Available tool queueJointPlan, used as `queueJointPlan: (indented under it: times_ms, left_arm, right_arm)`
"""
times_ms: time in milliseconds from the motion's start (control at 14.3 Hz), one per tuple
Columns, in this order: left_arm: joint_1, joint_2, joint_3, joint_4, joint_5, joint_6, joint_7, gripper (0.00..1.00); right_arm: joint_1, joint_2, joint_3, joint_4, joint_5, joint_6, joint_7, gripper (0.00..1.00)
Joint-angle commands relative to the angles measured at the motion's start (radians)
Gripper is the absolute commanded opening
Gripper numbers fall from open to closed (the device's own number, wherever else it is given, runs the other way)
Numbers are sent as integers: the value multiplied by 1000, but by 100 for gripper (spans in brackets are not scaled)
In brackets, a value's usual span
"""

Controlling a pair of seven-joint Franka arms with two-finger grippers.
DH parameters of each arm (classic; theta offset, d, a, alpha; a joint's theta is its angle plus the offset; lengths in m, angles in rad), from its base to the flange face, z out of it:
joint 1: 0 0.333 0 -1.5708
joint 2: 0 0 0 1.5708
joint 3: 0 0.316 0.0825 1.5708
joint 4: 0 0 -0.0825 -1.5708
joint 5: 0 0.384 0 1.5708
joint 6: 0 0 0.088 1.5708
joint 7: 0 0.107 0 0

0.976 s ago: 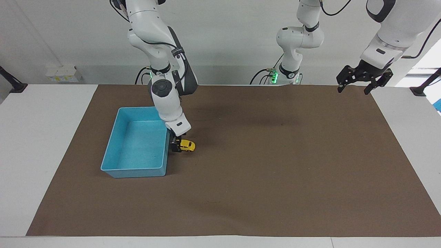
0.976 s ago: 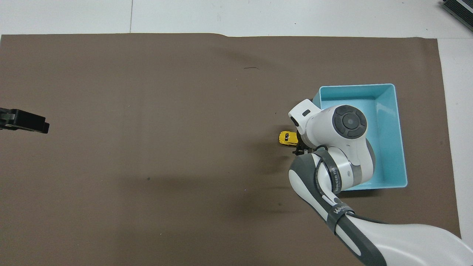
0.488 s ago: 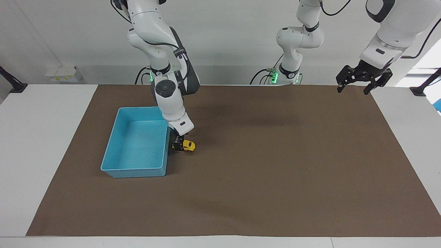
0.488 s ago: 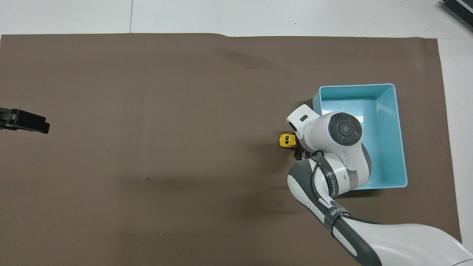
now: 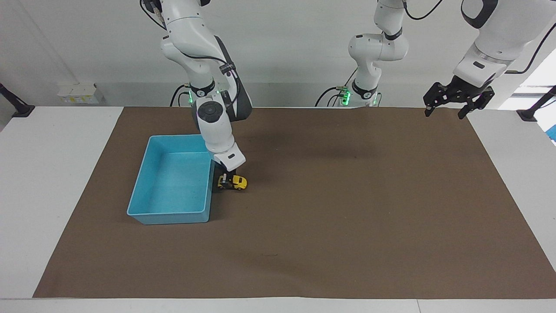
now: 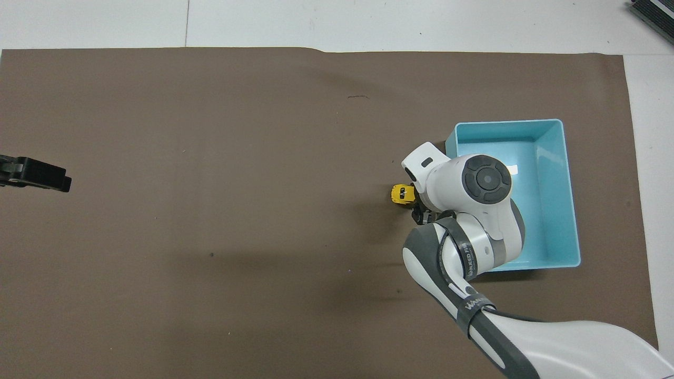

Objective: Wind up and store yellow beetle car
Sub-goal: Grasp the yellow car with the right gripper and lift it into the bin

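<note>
Since a second ago the right arm has swung its wrist a little toward the middle of the table, and the right gripper point(image 5: 226, 181), then set open around the toy's tail, is now closed on the yellow beetle car point(image 5: 236, 182), which has slid slightly away from the bin while staying on the mat. Largest of all is the brown mat point(image 5: 347, 226), which covers most of the white table point(image 5: 52, 174). On it, toward the right arm's end, sits the blue bin point(image 5: 143, 191), an open rectangular tub with nothing inside it. Its long wall stands right beside the car, and the right arm's forearm leans over the bin's nearer corner, hiding part of the rim from overhead. The car rests on its wheels on the mat, just outside that wall, pinched at the end closest to the bin. At the other end of the table the left gripper point(image 5: 446, 106) hangs in the air near the middle of the mat's edge, fingers spread wide and holding nothing, while its arm waits.
</note>
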Motion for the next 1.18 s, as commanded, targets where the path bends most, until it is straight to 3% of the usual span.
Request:
queueJointPlan:
  times_ms: [0,279,557,836,1115]
  left_arm:
    - [5,-4,-6,7,10,-22,-7,100]
    - [5,-4,-6,7,8,-24,-7,100]
    - [3,-4,-6,7,8,-22,-10,100]
    - [-2,-4,-7,5,8,-22,-11,100]
    - [-2,-10,-9,-4,8,-22,-13,100]
  right_arm:
    - [27,12,-2,116,-17,-107,72,0]
    - [14,-21,-3,239,-17,-303,75,0]
    - [-64,-116,-15,236,-19,-461,11,0]
    - [-248,-129,-14,217,-19,-492,-262,0]
    - [-319,-164,-15,141,-25,-447,-415,0]
